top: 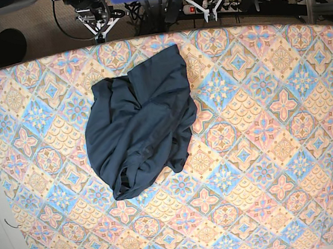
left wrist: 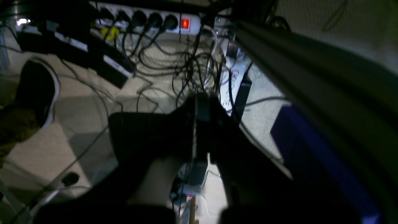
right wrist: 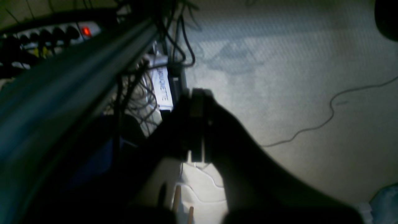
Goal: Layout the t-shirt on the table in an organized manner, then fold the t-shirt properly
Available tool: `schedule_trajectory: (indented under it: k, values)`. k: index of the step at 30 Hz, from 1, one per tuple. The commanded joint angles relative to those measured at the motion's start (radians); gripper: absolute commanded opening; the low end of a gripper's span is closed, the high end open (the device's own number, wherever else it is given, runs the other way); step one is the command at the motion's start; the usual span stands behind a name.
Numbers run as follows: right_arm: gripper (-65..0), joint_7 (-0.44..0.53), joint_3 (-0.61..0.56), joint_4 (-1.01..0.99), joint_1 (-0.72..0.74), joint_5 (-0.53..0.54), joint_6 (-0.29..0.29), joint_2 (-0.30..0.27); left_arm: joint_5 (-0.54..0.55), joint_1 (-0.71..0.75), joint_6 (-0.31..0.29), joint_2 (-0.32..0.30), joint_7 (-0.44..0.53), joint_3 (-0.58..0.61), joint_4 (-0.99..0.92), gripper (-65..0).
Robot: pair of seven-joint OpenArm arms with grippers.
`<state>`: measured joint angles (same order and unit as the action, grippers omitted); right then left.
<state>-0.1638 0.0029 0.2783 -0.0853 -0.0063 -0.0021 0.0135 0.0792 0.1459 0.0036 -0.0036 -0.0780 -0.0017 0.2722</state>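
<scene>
Cable-strewn carpet floor, power strip

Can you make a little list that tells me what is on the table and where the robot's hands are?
shirt: t-shirt, dark blue, crumpled in a heap, not folded yet
shirt spot: left of the middle, nearer the far edge
table: table, colourful tile-pattern cloth
left gripper: left gripper, past the far edge, touching nothing
right gripper: right gripper, past the far edge, touching nothing
</scene>
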Motion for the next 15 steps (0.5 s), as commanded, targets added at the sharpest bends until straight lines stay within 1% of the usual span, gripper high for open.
schedule_trajectory:
  k: [1, 15]
  values:
    - [-65.0, 0.002, 0.004, 0.003, -0.004, 0.004, 0.000, -0.002, -0.003, -0.001, 0.000, -0.003, 0.004, 0.001, 0.003, -65.0]
    - [-65.0, -0.006, 0.004, 0.003, -0.004, 0.004, 0.000, -0.002, -0.005, -0.015, 0.000, -0.003, 0.002, 0.004, -0.001, -65.0]
